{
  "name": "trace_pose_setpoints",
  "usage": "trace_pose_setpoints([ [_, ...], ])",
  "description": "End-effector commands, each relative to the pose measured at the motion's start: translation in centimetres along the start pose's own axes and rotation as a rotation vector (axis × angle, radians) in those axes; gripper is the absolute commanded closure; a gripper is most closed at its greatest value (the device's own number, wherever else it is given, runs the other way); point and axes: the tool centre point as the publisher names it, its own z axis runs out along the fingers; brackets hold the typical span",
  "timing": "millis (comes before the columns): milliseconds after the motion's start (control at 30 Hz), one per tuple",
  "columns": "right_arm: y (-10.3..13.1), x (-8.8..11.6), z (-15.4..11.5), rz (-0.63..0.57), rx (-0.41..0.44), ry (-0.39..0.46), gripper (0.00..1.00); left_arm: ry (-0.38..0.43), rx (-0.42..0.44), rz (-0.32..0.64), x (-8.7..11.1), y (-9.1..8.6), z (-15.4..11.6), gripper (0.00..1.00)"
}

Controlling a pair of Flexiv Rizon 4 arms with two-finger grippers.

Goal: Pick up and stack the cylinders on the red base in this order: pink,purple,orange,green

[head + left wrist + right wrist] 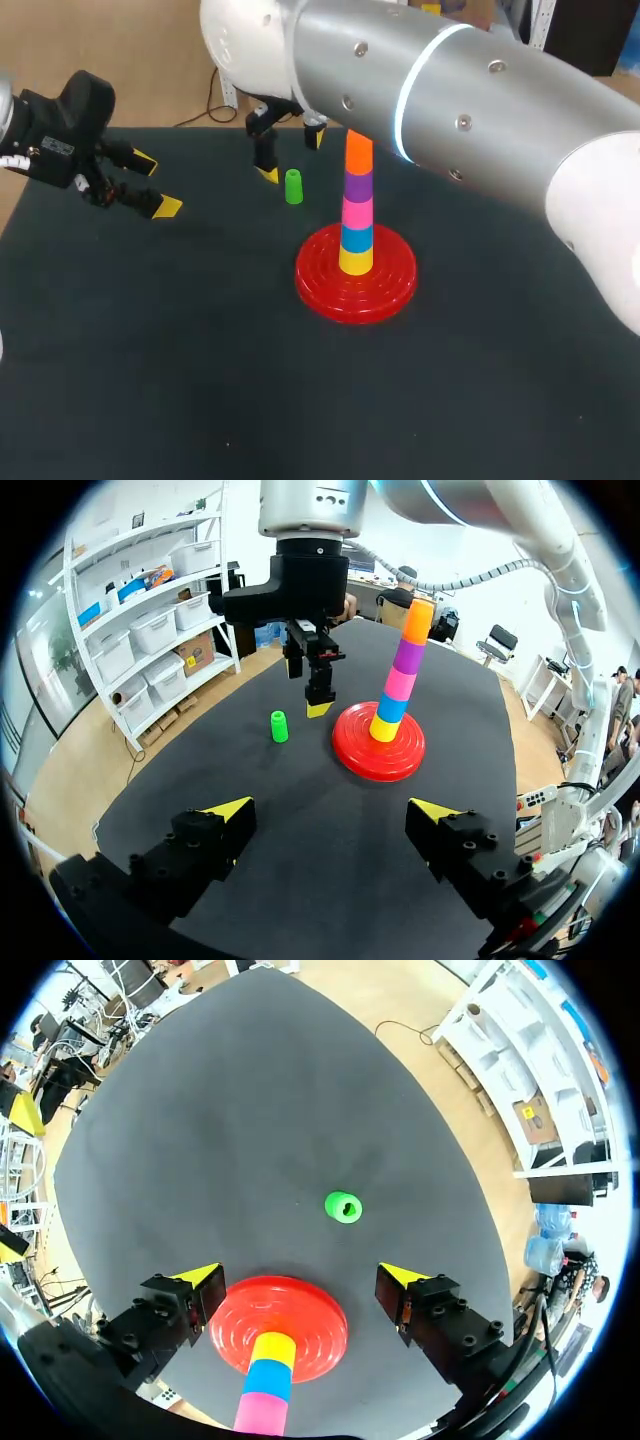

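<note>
– On the black table, how many cylinders do you count from where you stand?

– Six. Five are stacked on the one red base. The yellow cylinder is at the bottom, then the blue cylinder, the pink cylinder and the purple cylinder, with the orange cylinder on top. The sixth is the green cylinder. It stands upright on the table by itself, near the base but apart from it.

– And the grippers?

– Two, and neither has hold of anything. The right gripper hangs above the table with its two fingers spread wide and nothing between them. In its own wrist view the base and tower lie under it and the green cylinder is ahead of it. From the head view, one yellow tip looks just beside the green cylinder, but they do not touch.

– The other one?

– The left gripper is well off to the side, above the table. It is also wide open and empty. The tower and the green cylinder are ahead of it, well apart from its fingers.
</note>
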Motion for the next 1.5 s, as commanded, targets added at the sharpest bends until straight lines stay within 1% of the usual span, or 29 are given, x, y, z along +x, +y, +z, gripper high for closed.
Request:
trace_pose_setpoints([
  [33,-0.4,-0.8,-0.2,0.000,-0.010,0.209,0.00,-0.006,0.001,0.003,0.2,0.0,0.0,0.00],
  [233,-0.4,-0.9,-0.1,0.015,-0.006,0.209,0.00,-0.006,0.001,0.003,0.2,0.0,0.0,0.00],
  [400,-0.7,-2.5,0.3,0.050,0.015,0.216,0.00,-0.006,0.001,0.003,0.2,0.0,0.0,0.00],
  [533,-1.2,-3.8,1.0,0.097,0.034,0.247,0.00,-0.006,0.001,0.003,0.2,0.0,0.0,0.00],
  [600,-1.5,-4.0,1.3,0.111,0.010,0.247,0.00,-0.006,0.001,0.003,0.2,0.0,0.0,0.00],
  [633,-1.8,-4.1,1.6,0.129,-0.002,0.260,0.00,-0.006,0.001,0.003,0.2,0.0,0.0,0.00],
  [733,-2.2,-4.2,2.2,0.158,-0.034,0.279,0.00,-0.006,0.001,0.003,0.2,0.0,0.0,0.00],
  [933,-2.5,-4.3,3.6,0.201,-0.013,0.331,0.00,-0.006,0.001,0.003,0.2,0.0,0.0,0.00],
  [1200,-2.3,-4.4,4.4,0.229,0.008,0.362,0.00,-0.006,0.001,0.003,0.2,0.0,0.0,0.00],
  [1500,-2.8,-4.1,5.4,0.280,0.018,0.403,0.00,-0.006,0.001,0.003,0.2,0.0,0.0,0.00],
])
